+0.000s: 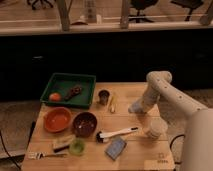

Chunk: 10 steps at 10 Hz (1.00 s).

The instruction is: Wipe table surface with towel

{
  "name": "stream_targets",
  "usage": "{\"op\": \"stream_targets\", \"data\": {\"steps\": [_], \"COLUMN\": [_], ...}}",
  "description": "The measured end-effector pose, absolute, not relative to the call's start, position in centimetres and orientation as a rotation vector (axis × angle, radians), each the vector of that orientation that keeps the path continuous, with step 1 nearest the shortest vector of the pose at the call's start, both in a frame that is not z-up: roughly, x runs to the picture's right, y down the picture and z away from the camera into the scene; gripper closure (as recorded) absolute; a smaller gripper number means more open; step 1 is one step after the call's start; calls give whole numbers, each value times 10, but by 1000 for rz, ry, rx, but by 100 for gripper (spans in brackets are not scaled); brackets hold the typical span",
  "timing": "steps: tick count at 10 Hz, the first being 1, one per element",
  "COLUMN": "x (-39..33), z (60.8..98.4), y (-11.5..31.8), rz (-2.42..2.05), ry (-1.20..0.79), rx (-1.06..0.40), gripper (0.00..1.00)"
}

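Note:
My gripper (136, 107) is low over the wooden table (127, 92), right of centre, at the end of the white arm (159, 82) that reaches in from the right. It looks pale at its tip, right at the table surface. I cannot tell whether it holds anything. A blue-grey folded cloth or pad (116, 148), which may be the towel, lies near the front edge, well in front of the gripper and apart from it.
A green tray (88, 78) at the back left holds an orange fruit (54, 96) and a brown item (74, 92). Also here are a dark cup (103, 96), a yellow item (112, 103), an orange bowl (57, 119), a maroon bowl (84, 123), a white-handled brush (117, 133), a white cup (156, 128), a small green cup (76, 146) and a fork (45, 155).

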State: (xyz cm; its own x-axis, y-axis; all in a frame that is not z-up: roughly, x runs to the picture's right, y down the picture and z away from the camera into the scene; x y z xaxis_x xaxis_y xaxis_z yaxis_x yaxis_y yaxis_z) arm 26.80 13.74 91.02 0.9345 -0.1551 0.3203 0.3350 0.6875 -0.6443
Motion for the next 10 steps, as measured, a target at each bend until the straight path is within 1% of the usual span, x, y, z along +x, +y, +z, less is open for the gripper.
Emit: {"op": "stream_targets", "data": {"steps": [10], "x": [275], "z": [913], "y": [137], "rz": [-260], "ry": [-232], "rx": [-767], "gripper": [100]}}
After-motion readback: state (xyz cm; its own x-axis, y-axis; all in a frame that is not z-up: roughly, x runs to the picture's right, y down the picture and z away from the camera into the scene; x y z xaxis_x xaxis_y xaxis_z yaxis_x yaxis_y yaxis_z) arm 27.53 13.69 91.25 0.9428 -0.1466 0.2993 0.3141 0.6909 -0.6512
